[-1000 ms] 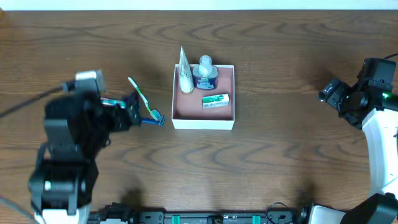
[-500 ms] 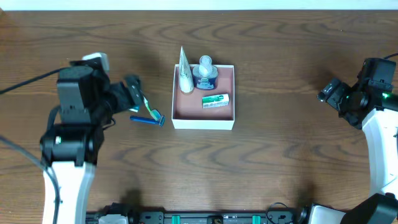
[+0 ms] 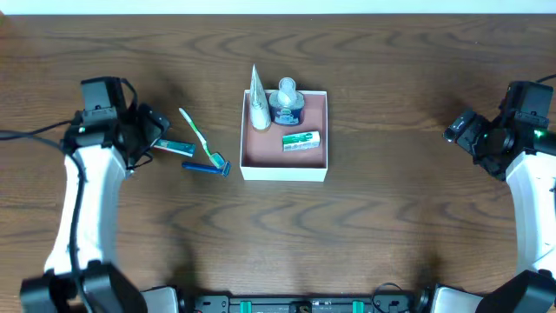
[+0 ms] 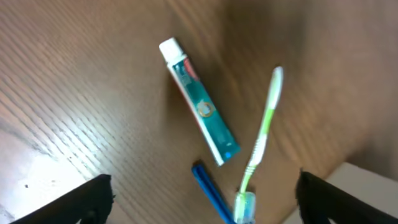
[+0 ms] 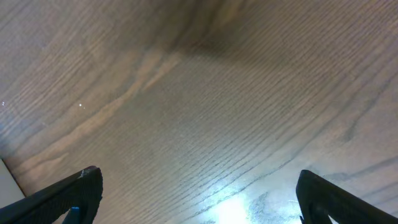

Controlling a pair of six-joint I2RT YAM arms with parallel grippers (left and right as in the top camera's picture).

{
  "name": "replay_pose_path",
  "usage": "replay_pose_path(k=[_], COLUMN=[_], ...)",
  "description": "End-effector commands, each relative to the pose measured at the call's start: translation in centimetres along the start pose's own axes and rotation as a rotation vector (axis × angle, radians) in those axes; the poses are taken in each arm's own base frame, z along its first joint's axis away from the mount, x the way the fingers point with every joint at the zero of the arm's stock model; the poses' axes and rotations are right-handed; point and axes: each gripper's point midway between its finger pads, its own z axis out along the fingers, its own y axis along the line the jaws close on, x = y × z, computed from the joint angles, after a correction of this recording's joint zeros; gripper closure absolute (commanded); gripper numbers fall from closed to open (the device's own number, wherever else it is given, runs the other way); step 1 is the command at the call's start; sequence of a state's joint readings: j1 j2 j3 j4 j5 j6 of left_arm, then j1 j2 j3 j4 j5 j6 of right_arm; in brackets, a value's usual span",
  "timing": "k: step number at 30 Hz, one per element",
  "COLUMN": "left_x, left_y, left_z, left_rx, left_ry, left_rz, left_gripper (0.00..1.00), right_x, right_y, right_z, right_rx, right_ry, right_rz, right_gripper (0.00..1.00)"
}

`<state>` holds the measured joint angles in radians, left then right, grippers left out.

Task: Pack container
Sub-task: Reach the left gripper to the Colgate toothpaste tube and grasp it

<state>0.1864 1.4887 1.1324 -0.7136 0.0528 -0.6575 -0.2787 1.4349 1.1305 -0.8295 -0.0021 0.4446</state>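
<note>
The container (image 3: pixel 284 173) sits at table centre, partly filled. Just left of it lie the toothbrush (image 3: pixel 198 136), toothpaste tube (image 3: pixel 176 148) and blue razor (image 3: pixel 206 167). The left gripper (image 3: pixel 156 130) hovers beside them, jaws spread and empty. Centre it across the tube's narrow width before closing. The right gripper (image 3: pixel 456 130) is well apart, also spread and empty.

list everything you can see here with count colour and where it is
container: one, white walls, reddish-brown floor, table centre
tapered tube: one, white, container's far left corner
jar: one, blue and white, beside that tube
small pack: one, green and white, flat on container floor
toothbrush: one, green, left of container
toothpaste tube: one, teal, left of toothbrush
razor: one, blue, by toothbrush head
table: one, dark brown wood
left gripper: one, black, open, beside toothpaste tube
right gripper: one, black, open, far right
</note>
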Motion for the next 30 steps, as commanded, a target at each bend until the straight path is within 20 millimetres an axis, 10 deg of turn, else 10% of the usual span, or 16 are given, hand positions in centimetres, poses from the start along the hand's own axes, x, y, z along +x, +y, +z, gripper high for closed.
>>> replay_pose_path(k=[1, 30], left_x=[-0.1, 1.7], left_y=[0.3, 2.4], left_z=[1.4, 12.6], left_rx=[-0.041, -0.199], left_ry=[0.023, 0.231], left_rz=[-0.049, -0.07], left_gripper=[0.11, 0.19], right_x=[-0.6, -0.6], right_y=[-0.1, -0.1], right_z=[-0.5, -0.5], right_rx=[0.006, 0.006], right_ry=[-0.024, -0.024], right_rz=[0.015, 0.015], right_gripper=[0.01, 0.01])
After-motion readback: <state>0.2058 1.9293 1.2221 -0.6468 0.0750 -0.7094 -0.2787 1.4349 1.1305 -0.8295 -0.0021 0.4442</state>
